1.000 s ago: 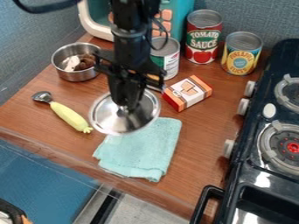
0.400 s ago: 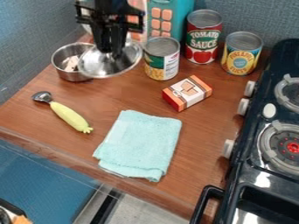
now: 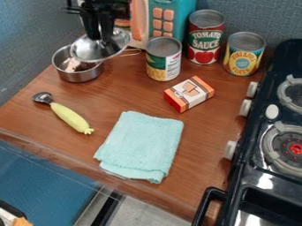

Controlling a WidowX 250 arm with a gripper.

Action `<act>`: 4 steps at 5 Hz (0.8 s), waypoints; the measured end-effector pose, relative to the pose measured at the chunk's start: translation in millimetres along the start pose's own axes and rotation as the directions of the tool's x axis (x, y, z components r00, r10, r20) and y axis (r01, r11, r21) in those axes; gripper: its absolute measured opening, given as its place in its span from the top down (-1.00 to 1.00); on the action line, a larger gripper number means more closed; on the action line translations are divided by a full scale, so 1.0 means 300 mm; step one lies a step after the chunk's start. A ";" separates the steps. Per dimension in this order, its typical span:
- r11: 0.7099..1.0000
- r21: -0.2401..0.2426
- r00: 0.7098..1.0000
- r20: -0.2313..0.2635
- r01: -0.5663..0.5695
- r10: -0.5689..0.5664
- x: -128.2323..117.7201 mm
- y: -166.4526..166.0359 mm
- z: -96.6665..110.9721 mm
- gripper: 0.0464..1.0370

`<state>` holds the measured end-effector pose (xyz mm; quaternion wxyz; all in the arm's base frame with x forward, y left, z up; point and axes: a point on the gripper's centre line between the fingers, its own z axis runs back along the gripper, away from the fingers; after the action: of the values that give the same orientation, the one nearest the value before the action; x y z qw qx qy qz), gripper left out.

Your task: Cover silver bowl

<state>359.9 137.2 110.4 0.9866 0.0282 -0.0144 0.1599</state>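
Gripper (image 3: 102, 40): located at the far left, over the counter (image 3: 203, 132). It is closed on the knob of the lid (image 3: 87, 49), and the lid hangs beneath it.

Lid: metal, domed and slightly tilted. In the camera view, its outline overlaps the far right part of the bowl (image 3: 80, 77). Whether the two touch cannot be told from this view.

Bowl: metal, upright at the far left of the counter. Its left part is uncovered. A pale piece (image 3: 73, 65) and brown matter are visible inside.

Scoop (image 3: 70, 118): set down on the near side of the bowl, metal head to the far left, yellow handle pointing near and to the right.

Towel (image 3: 141, 143): light teal, folded, lying flat to the right of the scoop, toward the near edge.

Box (image 3: 189, 93): orange, white and red, on its side, beyond the towel and to the right.

Cans: three, upright. The green can (image 3: 163, 59) stands right of the bowl; the red can (image 3: 205, 37) and the yellow can (image 3: 243, 54) stand farther right.

Microwave (image 3: 183, 17): teal toy unit at the far side.

Stove (image 3: 259, 154): black, along the right side.
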 end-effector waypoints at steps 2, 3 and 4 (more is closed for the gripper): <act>0.996 0.019 0.996 -0.005 -0.088 0.088 0.084 0.115 -0.023 0.56; 0.994 0.035 0.994 -0.017 -0.106 0.107 0.099 0.157 -0.053 0.56; 0.993 0.052 0.994 -0.031 -0.103 0.105 0.098 0.170 -0.075 0.56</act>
<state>372.0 196.2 91.7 0.9760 0.0497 0.0050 0.2120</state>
